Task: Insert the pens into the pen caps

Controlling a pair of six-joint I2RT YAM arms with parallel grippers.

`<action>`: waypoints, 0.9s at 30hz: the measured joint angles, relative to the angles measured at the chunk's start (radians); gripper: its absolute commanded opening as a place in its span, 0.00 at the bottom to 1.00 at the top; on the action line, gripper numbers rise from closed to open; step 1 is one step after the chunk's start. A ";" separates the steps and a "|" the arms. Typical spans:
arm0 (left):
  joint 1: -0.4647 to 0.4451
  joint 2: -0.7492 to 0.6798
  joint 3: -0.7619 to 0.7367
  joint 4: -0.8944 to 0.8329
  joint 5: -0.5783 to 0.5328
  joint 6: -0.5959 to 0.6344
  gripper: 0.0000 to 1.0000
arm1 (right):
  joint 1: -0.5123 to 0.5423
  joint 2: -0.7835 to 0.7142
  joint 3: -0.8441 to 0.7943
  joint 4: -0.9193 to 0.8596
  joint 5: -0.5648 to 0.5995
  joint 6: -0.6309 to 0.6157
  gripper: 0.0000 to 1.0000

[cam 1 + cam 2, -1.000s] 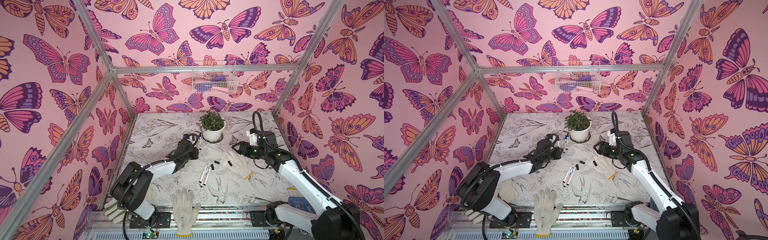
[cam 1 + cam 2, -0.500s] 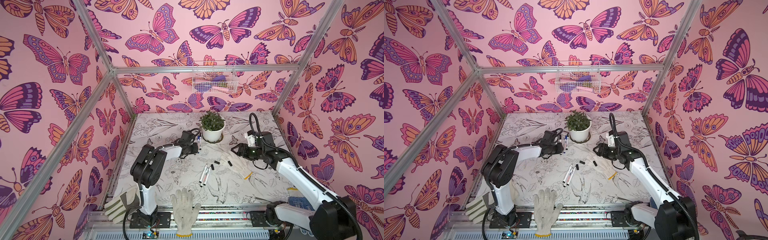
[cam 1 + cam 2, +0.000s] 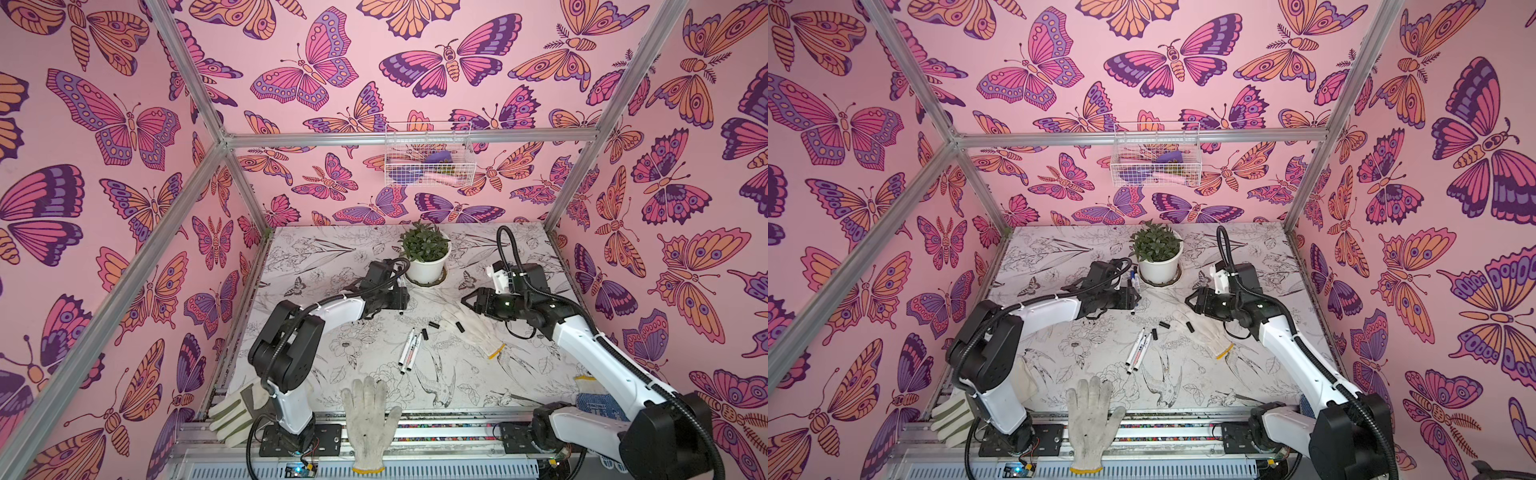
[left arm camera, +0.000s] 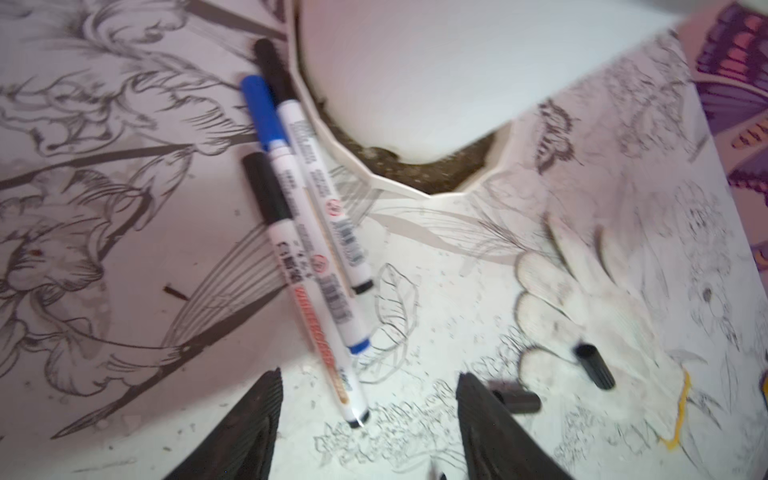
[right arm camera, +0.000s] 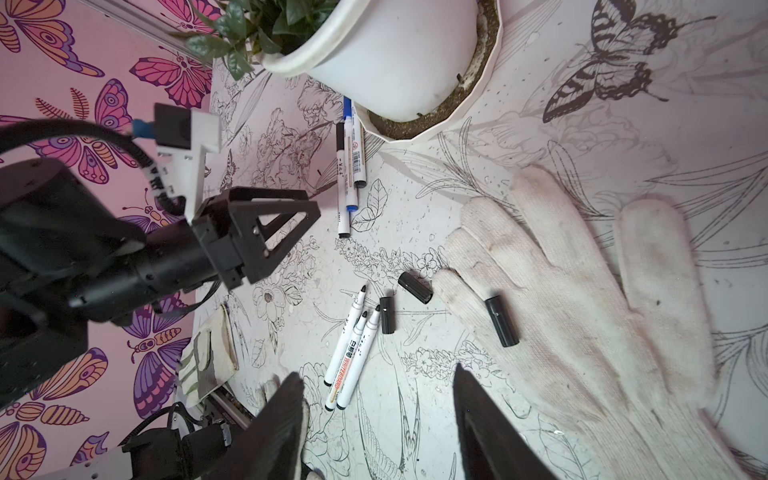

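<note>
Pens (image 3: 407, 350) lie parallel, bare tips toward the pen caps (image 3: 424, 333).

My flower-printed table (image 3: 519, 374) carries a potted plant (image 3: 427, 266) on its saucer (image 4: 409, 189), three capped pens (image 4: 309, 216) just beside that saucer, three uncapped pens (image 5: 355, 345) mid-table, three loose black caps (image 5: 386, 315) near them, and a white glove (image 5: 582, 311)

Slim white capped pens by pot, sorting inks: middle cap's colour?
Blue cap; clearest in left wrist view.

Top views overlook the table (image 3: 478, 374); close wrist views share capped pens (image 4: 306, 217).
</note>
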 measured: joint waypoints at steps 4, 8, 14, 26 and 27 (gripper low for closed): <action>-0.134 -0.090 -0.077 -0.031 0.020 0.109 0.69 | 0.000 0.001 0.000 -0.014 0.003 -0.015 0.59; -0.233 -0.140 -0.164 -0.087 -0.034 0.138 0.69 | 0.000 0.008 0.000 -0.018 0.004 -0.024 0.59; -0.272 -0.169 -0.234 -0.164 -0.146 0.138 0.68 | 0.000 0.014 0.000 -0.018 0.004 -0.030 0.59; -0.282 -0.170 -0.243 -0.211 -0.238 0.109 0.65 | 0.000 0.021 -0.003 -0.015 0.003 -0.030 0.59; -0.283 -0.169 -0.243 -0.211 -0.238 0.109 0.64 | 0.000 0.022 -0.003 -0.015 0.003 -0.030 0.59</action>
